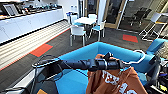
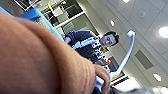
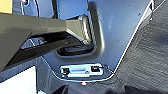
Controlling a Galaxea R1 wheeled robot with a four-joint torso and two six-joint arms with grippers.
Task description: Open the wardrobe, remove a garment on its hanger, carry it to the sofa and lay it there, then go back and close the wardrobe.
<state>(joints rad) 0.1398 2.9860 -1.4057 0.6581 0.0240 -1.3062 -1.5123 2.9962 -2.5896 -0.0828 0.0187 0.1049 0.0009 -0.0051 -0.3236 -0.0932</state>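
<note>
The left arm (image 1: pixel 82 64) reaches across in front of the sofa (image 1: pixel 107 51), and the garment (image 1: pixel 112 81) hangs from its far end, over the sofa's seat. The orange cloth drapes below the arm with white letters showing. The hanger (image 1: pixel 140 58) sticks out of the garment's top, its white hook curving up above the sofa's back edge. The left gripper (image 1: pixel 120 64) sits where the hanger meets the cloth; it is clamped on the hanger. In the left wrist view the garment (image 2: pixel 37 57) is bunched close to the lens, the hanger (image 2: pixel 125 57) rises beside it, and a person (image 2: pixel 92 46) stands beyond the sofa.

Beyond the sofa's back lies open carpet (image 1: pixel 105 37), reaching to a white table (image 1: pixel 86 20) with chairs (image 1: pixel 78 32). A long white counter (image 1: pixel 27 23) runs along the wall well away from the sofa.

The right wrist view looks down along the robot's own body onto grey carpet (image 3: pixel 150 57); the right gripper is open.
</note>
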